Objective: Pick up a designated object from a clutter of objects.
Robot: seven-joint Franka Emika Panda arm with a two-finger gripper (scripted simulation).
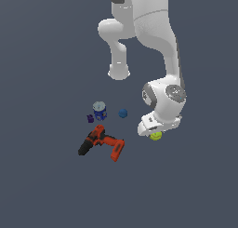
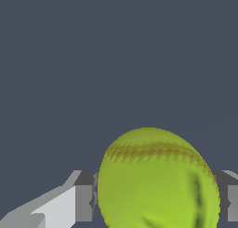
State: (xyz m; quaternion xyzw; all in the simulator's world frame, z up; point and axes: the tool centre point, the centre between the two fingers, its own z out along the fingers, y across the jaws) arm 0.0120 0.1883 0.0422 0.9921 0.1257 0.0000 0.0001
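Two fingers (image 2: 83, 203) flank the ball (image 2: 158, 180), which sits under the gripper (image 1: 155, 135), apart from the drill (image 1: 101, 143); you can't confirm firm contact, so squeeze squarely before lifting.

exterior view sits high and well back, angled down on the whole floor, arm included, gripper (image 1: 155, 131) low in frame. wrist view rides right at the gripper, fingers (image 2: 83, 201) flanking the ball (image 2: 158, 180) that both views share (image 1: 155, 136).
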